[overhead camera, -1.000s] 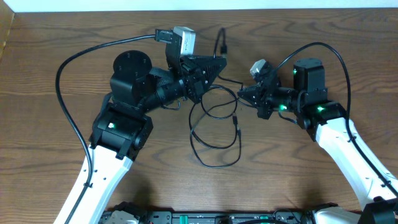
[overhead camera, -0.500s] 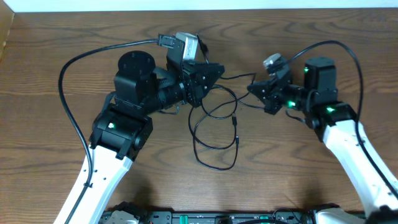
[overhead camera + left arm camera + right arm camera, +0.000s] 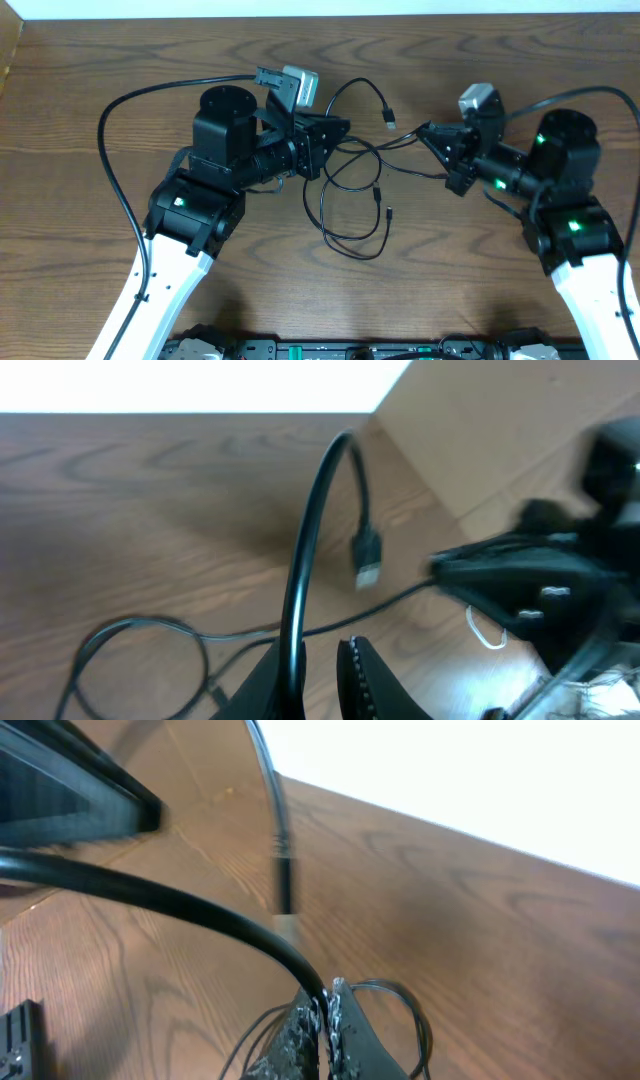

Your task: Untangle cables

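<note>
- Overhead, your right gripper (image 3: 422, 131) pinches the black cords (image 3: 345, 180), tangled between both arms; pulling can tighten the loops.
- Your left gripper (image 3: 343, 126): pinching or loose, I cannot tell; the cord may slip.

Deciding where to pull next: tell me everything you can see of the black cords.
The black cords are thin, smooth and rubbery-looking, with small plug ends. They lie in overlapping loops on the wooden table between the arms, crossing each other. One strand arches up from between the left gripper's fingers, its plug hanging in the air. Another runs into the right gripper, which is shut on it. Two more plug ends lie among the loops.
</note>
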